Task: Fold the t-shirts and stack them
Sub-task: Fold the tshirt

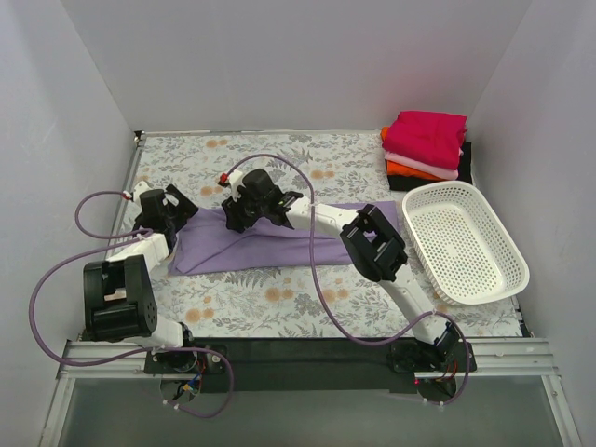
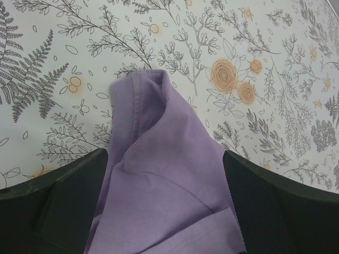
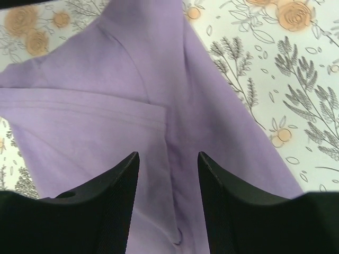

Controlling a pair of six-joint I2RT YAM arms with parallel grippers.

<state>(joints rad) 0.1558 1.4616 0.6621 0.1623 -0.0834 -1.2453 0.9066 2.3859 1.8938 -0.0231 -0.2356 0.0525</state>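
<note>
Purple shirt (image 1: 279, 244) is the one I'm working. It lies half folded as a long flat strip on the flowered tablecloth (image 1: 279, 158), well to the left of the white basket (image 1: 461, 244) in the top view, its near end just short of the basket. The finished stack (image 1: 426, 144) sits just past the basket's far end, magenta on top, then pale pink, orange and black, and it looks tidy. Left gripper (image 2: 165, 159) is at the shirt end farthest from the basket, fingers spread wide either side of a raised cloth corner and pinching nothing that I can see. Right gripper (image 3: 168, 156) hangs over the shirt between the left gripper and the basket. Its fingers are partly spread with a clear gap, a hem and layered cloth showing below, and no grip that I can see. My read is that the next fold is being set up, not begun. Risks from here: if either pincer closes on the top layer only, the fold opens when lifted. If it bites too deep, the tablecloth comes up too. The right arm lies along the shirt towards the basket, so pulling the far end across could snag on it and bunch the strip. That arm's elbow is close beside the basket, so a wide swing may knock it. Uneven lifts between the two ends will skew the fold.
</note>
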